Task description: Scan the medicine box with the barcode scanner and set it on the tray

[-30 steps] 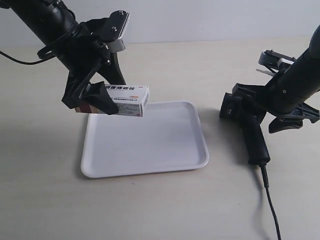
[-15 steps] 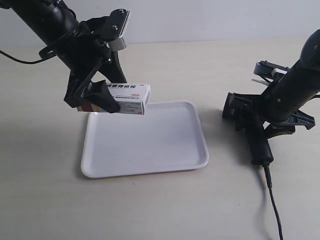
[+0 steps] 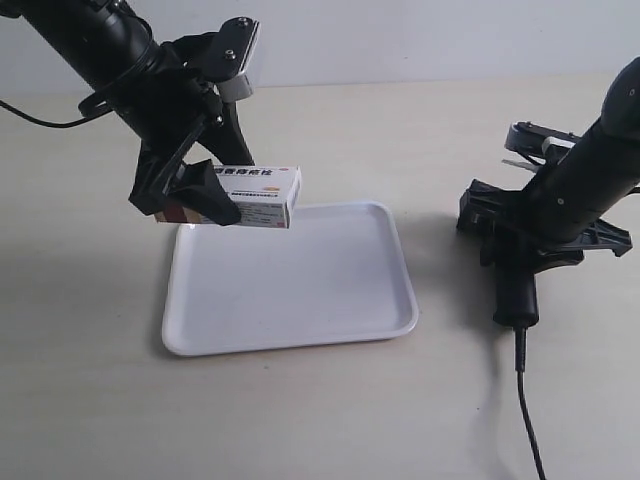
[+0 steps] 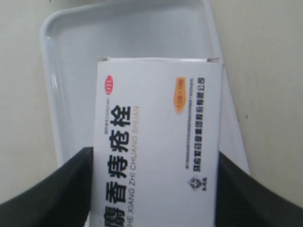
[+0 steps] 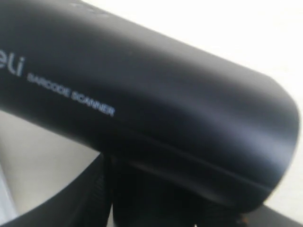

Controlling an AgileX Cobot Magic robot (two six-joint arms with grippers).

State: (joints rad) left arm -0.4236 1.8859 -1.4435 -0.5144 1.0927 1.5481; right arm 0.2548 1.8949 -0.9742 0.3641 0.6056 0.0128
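I have the left gripper (image 4: 154, 189) clamped on the medicine box (image 3: 258, 196), one dark finger on each long side. The box hangs in the air above the tray's (image 3: 300, 345) far corner, toward the far left of the table (image 3: 90, 400), and does not touch the tray.

The right gripper (image 3: 520, 240) is down on the barcode scanner (image 3: 512, 270) near the table's right edge. I judge it is holding the scanner, but the right wrist view shows only the blurred black body, though the jaws have closed on it.

Risks, as I judge them:
- Only the box's middle sits between the fingers (image 4: 52, 198). A quick tilt could let it pivot or slip.
- The box hangs near the tray's far rim. Released here, it may land on the rim and tip off.
- The cable (image 3: 528, 410) trails to the near edge. A snag could twist the scanner off aim.

Open room: bare table lies between tray and scanner. The tray floor is unoccupied.
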